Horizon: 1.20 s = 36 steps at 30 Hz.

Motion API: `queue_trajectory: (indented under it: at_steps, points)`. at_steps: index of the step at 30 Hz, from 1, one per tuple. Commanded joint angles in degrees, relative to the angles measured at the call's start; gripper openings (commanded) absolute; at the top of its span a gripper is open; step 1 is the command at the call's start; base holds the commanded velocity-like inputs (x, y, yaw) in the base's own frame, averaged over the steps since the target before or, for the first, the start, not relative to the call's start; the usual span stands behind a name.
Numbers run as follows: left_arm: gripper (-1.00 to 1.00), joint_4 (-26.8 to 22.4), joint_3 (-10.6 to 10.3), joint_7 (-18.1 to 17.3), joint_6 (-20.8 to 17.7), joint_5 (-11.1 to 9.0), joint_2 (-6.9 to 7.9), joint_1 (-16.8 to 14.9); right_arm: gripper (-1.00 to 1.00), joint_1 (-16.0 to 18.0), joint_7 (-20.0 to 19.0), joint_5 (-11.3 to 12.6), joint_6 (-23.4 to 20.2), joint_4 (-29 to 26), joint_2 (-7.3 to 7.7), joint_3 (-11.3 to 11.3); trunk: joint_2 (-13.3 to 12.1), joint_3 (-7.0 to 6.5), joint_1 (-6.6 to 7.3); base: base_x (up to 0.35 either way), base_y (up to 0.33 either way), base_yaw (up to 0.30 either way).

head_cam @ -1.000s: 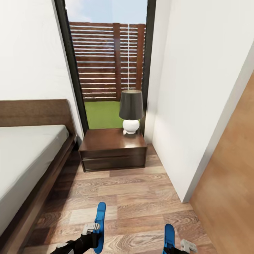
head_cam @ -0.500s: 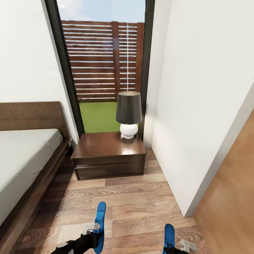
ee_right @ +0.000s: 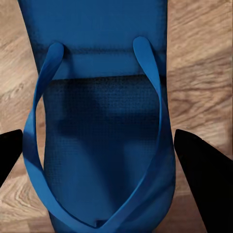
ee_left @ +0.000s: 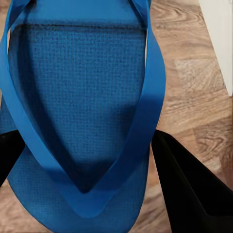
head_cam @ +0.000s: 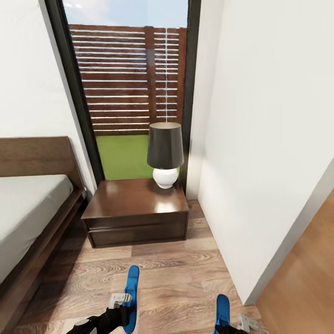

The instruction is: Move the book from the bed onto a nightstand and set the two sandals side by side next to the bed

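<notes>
Looking forward and down from the head camera, at nine o'clock lies the bed (head_cam: 23,208), its grey mattress and dark frame cut off by the picture's edge; the flat headboard (head_cam: 32,155) stands behind it against the white wall. No book can be made out on the visible part of the mattress.

At the centre sits the nightstand (head_cam: 134,206), just beside the bed frame, with a lamp (head_cam: 164,153) at its far right corner, before a tall dark-framed window (head_cam: 130,83) showing grass and a slatted fence.

At seven o'clock, the left gripper (head_cam: 121,302) holds the left sandal (head_cam: 132,297) above the wood floor (head_cam: 176,273). The sandal's long axis runs toward twelve o'clock, away from the robot, and its near end shows below the gripper, at the picture's bottom edge. In the left wrist view, this sandal (ee_left: 77,121) lies strap side up between the two dark fingers (ee_left: 189,189), which sit against its edges.

At five o'clock, the right sandal (head_cam: 223,311) also points toward twelve o'clock, roughly parallel to the first and well apart from it; its near end is cut off by the picture's bottom edge. In the right wrist view, the right gripper (ee_right: 109,170) has its fingers (ee_right: 204,179) at both sides of the sandal (ee_right: 102,136); the finger at one edge seems to stand slightly off the sole, so whether it clamps is hard to tell.
</notes>
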<state>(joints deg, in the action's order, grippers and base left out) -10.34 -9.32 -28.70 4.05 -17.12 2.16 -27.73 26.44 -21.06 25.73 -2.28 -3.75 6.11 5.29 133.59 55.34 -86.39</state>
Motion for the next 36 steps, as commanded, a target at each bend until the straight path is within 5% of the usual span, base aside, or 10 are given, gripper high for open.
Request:
queue_trajectory:
  at_steps: [1,20,36]
  points:
    - [-1.00,0.06,-0.44,-0.13,0.31,-0.38,0.03,-0.04,-1.00,0.02,-0.12,0.63,-0.25,-0.05,0.03,0.42,0.02,0.05,-0.02,0.272,-0.015,0.000]
    - [-1.00,0.06,-0.44,-0.13,0.34,-0.38,0.03,-0.04,-1.00,0.02,-0.12,0.63,-0.26,-0.05,0.04,0.47,0.02,0.05,-0.02,0.236,-0.106,0.011]
    - [-1.00,0.06,-0.44,-0.13,0.34,-0.38,0.03,-0.04,-1.00,0.02,-0.12,0.63,-0.26,-0.03,0.01,0.42,0.02,0.05,-0.02,0.005,-0.031,0.269]
